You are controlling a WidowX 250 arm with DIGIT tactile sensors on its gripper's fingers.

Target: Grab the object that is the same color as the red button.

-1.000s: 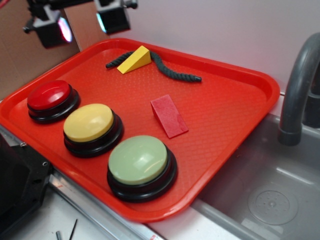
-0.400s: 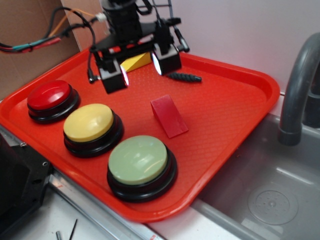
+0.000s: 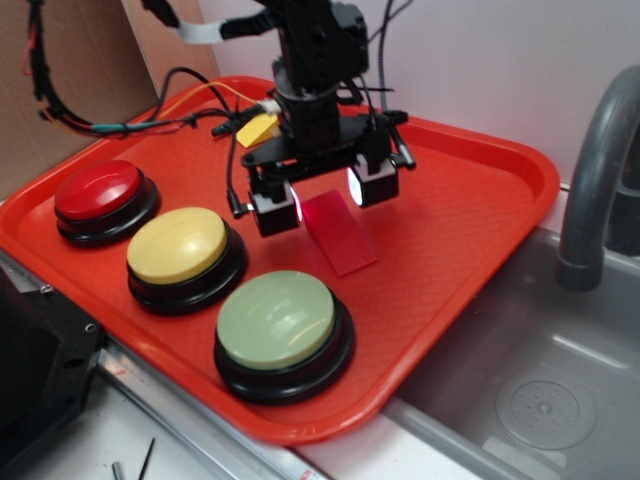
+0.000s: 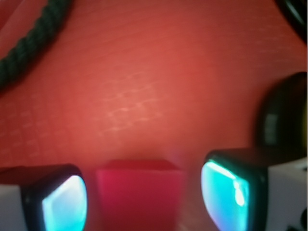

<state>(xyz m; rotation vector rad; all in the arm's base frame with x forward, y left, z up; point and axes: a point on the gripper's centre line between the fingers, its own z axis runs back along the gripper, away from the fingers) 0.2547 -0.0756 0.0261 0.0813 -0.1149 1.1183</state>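
Observation:
The red wedge block [image 3: 338, 232] lies mid-tray, its high end under my gripper [image 3: 325, 200]. The gripper is open, one finger on each side of the block's upper end, with a gap on both sides. In the wrist view the block [image 4: 139, 195] sits between the two glowing pads [image 4: 65, 204], touching neither. The red button [image 3: 98, 192] stands on its black base at the tray's left corner, well away from the gripper.
A yellow button [image 3: 178, 246] and a pale green button [image 3: 277, 320] stand along the red tray's [image 3: 480, 230] front edge. A yellow wedge [image 3: 256, 128] and dark rope [image 4: 29, 48] lie at the back. A sink [image 3: 540, 390] with grey faucet [image 3: 596, 170] is at right.
The gripper has come from the tray's back left, forward, right and down, and now straddles the red wedge. The wedge and buttons have not moved.

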